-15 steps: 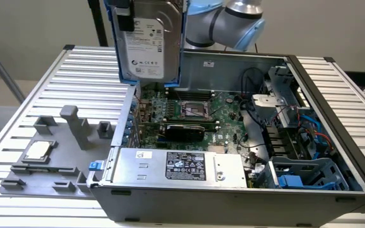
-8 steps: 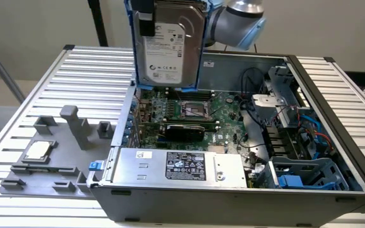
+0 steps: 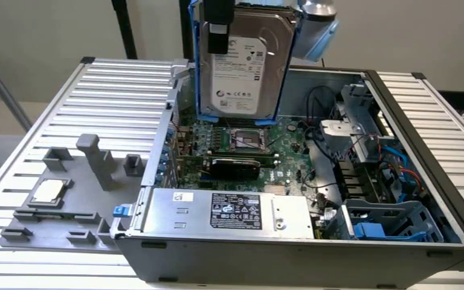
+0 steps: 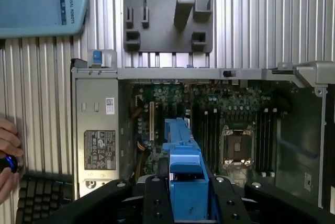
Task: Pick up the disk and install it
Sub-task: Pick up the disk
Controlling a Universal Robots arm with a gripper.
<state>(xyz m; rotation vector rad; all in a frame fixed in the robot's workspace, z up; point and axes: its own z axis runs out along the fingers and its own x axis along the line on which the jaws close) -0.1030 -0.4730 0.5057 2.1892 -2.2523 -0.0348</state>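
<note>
Blue-railed disk (image 3: 244,66) hangs upright above the open computer case (image 3: 296,260), gripped by jaws partly cut off from sight.

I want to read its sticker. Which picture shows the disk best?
The exterior view: the disk hangs upright over the open computer case, white label facing the camera. The wrist view sees it edge-on, a blue rail in the gripper, label hidden.

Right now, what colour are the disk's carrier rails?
Blue rails, clearest in the exterior view.

Bright, even light; sheen on the disk (image 3: 244,66), shadows inside the computer case (image 3: 296,260).
</note>
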